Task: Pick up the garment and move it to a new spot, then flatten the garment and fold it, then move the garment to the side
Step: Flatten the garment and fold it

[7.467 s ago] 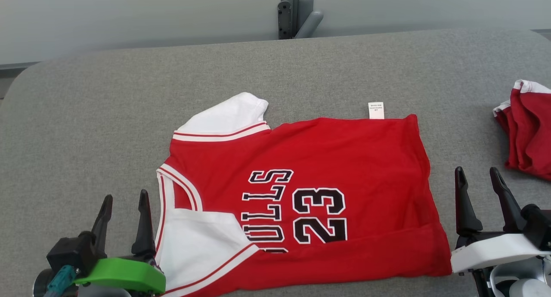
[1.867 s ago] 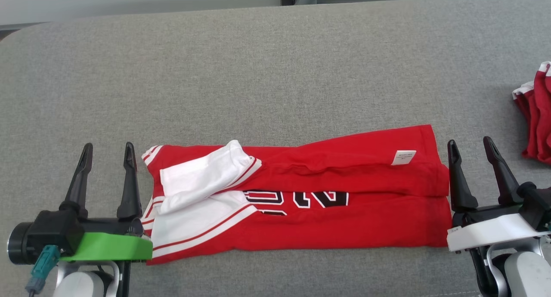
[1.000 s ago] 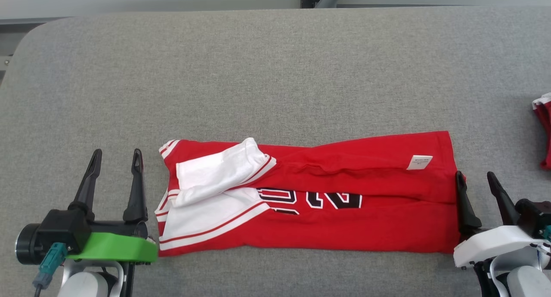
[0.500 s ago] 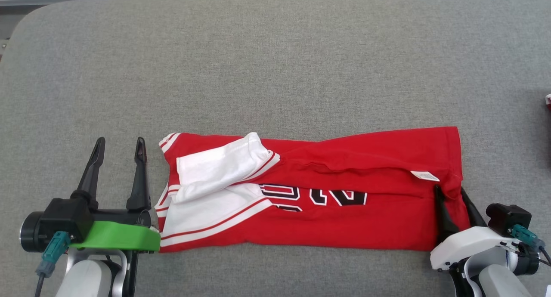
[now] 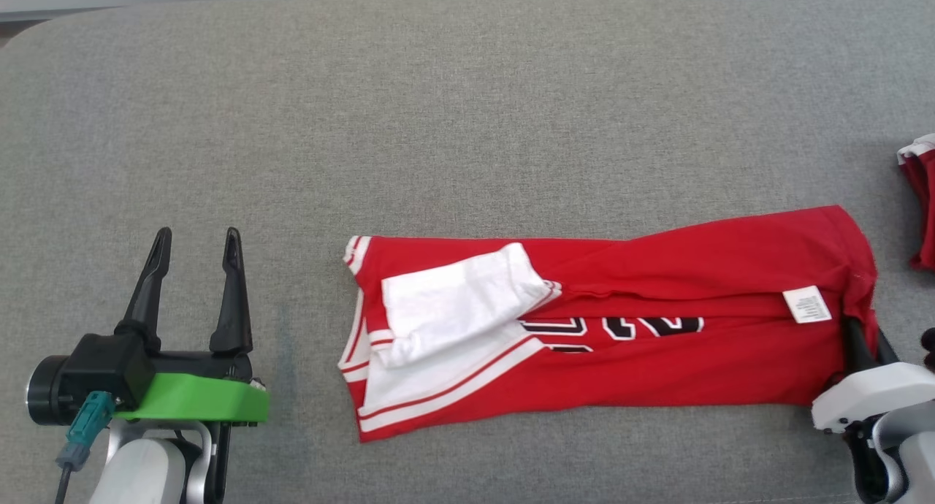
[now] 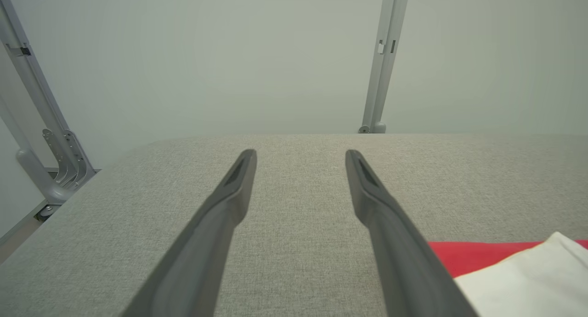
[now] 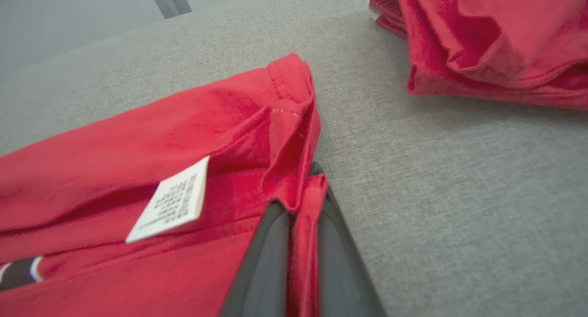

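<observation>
I see the garment [image 5: 657, 372], a red jersey with white sleeves and black numbers, lying on the grey table [image 5: 467, 124]. It is folded into a long strip and lies in the near half of the table, more toward my right side. The hem end points to the right and the collar end to the left. One white sleeve [image 5: 460, 303] lies folded over the left part of the strip. A small white label [image 5: 806, 304] lies on the cloth near the right end.

The right gripper [image 5: 863, 337] is at the hem end of the garment and its two fingers are closed on it. In the right wrist view, a fold of red cloth is pinched between them. The cloth at this corner is bunched.

The left gripper [image 5: 197, 232] is at the lower left, apart from the collar end. Its fingers are spread wide with nothing between them. It does not touch the table.

A second pile of red cloth [image 5: 920, 197] lies at the right edge of the table, apart from the garment.
</observation>
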{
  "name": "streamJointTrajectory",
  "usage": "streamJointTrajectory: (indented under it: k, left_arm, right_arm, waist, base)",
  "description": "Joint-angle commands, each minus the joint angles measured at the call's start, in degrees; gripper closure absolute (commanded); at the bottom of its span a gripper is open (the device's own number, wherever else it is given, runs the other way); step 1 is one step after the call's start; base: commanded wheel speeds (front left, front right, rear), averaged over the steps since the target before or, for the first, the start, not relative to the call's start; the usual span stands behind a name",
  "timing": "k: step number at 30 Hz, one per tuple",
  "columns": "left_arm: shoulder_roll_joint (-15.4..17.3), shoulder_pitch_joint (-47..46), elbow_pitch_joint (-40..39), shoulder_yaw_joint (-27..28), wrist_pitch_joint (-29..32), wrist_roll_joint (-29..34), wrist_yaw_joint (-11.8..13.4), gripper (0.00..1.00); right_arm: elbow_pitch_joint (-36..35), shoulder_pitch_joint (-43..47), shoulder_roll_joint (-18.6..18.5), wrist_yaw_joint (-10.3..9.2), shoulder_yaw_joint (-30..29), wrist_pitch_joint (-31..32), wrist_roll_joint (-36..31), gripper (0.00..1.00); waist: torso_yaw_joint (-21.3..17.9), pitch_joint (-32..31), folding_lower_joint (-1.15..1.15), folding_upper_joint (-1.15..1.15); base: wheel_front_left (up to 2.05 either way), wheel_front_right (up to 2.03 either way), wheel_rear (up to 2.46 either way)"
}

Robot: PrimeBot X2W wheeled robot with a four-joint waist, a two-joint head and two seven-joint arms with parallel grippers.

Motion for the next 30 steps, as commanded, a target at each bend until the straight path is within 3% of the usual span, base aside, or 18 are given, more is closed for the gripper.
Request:
streamJointTrajectory:
  k: [1, 9, 14, 18, 22, 30]
  left_arm:
    - [0.2, -0.5, -0.1, 0.0, -0.3, 0.2, 0.0, 0.00]
    - [0.2, -0.6, -0.1, -0.1, -0.3, 0.2, 0.3, 0.00]
    - [0.3, -0.2, 0.0, -0.2, -0.4, -0.1, 0.2, 0.00]
    - [0.0, 0.0, 0.3, -0.5, -0.3, -0.3, 0.1, 0.00]
    - [-0.1, -0.5, 0.6, -0.9, -0.3, -0.3, 0.0, 0.00]
    - [-1.2, -1.8, 1.2, -2.2, -0.3, -0.3, -0.1, 0.00]
  right_arm:
    - [-0.5, 0.5, -1.0, -0.13, -1.7, 0.0, -0.5, 1.00]
    - [-4.2, -1.0, -2.5, -0.12, -1.9, 0.0, -1.9, 1.00]
    - [-13.3, -1.4, -1.4, -0.12, 2.4, 0.0, -3.9, 1.00]
    - [-24.5, -1.6, 0.7, -0.11, 9.6, 3.9, -5.9, 1.00]
    - [-30.6, -2.4, 3.5, -0.11, 17.2, 7.9, -6.0, 1.00]
    - [-28.2, -4.8, 9.5, -0.11, 31.0, 9.0, -3.4, 1.00]
  waist:
    - [-0.3, -0.1, 0.00, 0.00]
    - [-1.2, -0.6, 0.00, 0.00]
    - [-1.6, -1.4, 0.00, 0.00]
    - [-1.4, -2.2, 0.00, 0.00]
    - [-0.8, -2.3, 0.00, 0.00]
    - [1.9, -1.7, 0.00, 0.00]
  base:
    - [0.00, 0.00, 0.00]
    - [0.00, 0.00, 0.00]
    - [0.00, 0.00, 0.00]
    - [0.00, 0.00, 0.00]
    - [0.00, 0.00, 0.00]
    - [0.00, 0.00, 0.00]
